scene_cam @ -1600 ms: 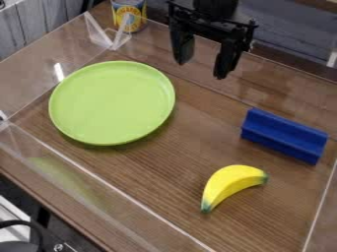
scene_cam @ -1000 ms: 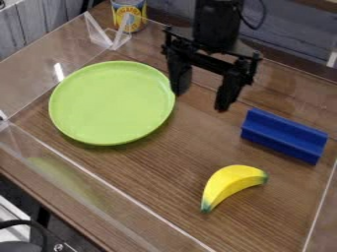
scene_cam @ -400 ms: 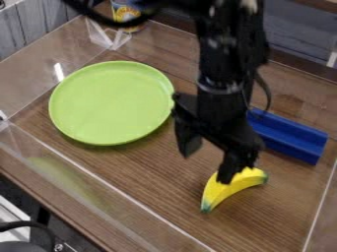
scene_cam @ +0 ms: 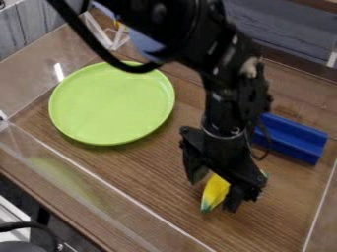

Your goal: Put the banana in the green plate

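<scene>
One arm has dropped from table centre to five o'clock; gripper (scene_cam: 222, 189), jaws apart, now straddles the banana (scene_cam: 215, 189). Green plate (scene_cam: 110, 101) sits at ten o'clock. Grasp likely next.

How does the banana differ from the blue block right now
The banana is yellow and curved; the blue block is a straight-edged rectangle. The open gripper stands over the banana with a finger on either side, hiding most of it, while the blue block sits off to the right with nothing around it, only its left end hidden behind the arm. Both rest on the wooden table, outside the green plate.
</scene>
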